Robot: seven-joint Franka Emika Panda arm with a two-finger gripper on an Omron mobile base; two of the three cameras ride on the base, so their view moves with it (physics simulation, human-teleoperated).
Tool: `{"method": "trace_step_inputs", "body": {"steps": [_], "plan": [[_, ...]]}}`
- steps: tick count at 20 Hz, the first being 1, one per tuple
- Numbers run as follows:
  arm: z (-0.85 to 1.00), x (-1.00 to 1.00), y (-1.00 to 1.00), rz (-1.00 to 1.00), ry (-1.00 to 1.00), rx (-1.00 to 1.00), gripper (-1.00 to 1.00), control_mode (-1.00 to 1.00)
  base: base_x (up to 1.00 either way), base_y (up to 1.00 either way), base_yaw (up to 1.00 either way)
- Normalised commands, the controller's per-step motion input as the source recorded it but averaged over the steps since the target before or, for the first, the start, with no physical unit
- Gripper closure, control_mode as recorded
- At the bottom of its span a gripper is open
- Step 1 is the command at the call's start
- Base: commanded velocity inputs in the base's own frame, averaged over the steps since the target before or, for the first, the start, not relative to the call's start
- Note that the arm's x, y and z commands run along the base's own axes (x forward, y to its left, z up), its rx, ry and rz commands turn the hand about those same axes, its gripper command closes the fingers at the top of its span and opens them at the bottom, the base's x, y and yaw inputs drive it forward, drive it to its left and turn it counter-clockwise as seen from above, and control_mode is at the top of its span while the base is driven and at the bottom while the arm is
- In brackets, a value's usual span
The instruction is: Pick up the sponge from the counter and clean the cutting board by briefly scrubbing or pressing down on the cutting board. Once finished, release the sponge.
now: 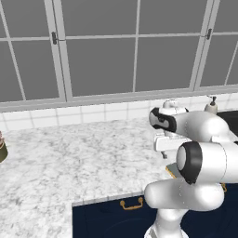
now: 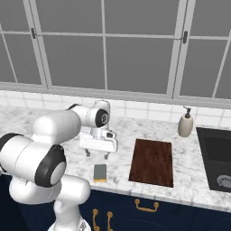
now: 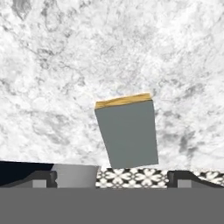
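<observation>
Right below the spread, empty jaws lies the sponge (image 2: pixel 100 173), flat on the counter (image 2: pixel 58 118) by its front edge. The gripper (image 2: pixel 97 154) hangs above, seemingly not touching; cutting board (image 2: pixel 153 162) off beside.

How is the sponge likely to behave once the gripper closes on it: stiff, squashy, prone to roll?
The sponge lies flat on the counter as a low block with flat faces, so it should not roll or tip. Its two layers, grey-green over yellow-orange, suggest soft foam that will probably squash between the fingers. Being small, it is likely light; the open gripper hovers above it.
</observation>
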Motion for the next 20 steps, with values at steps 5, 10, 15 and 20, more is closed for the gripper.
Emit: {"method": "trace_step_inputs", "body": {"steps": [5,10,15,20], "plan": [[-0.25,0.07,-0.10,0.05,0.00,0.02,-1.00,-1.00,0.00,0.00,0.00],[-0.29,-0.03,-0.06,0.09,0.02,0.05,-1.00,-1.00,0.00,0.00,0.00],[-0.33,-0.07,0.00,0.13,0.04,0.04,-1.00,-1.00,0.00,0.00,0.00],[-0.17,-0.04,0.00,0.09,0.02,0.01,-1.00,-1.00,0.00,0.00,0.00]]}}
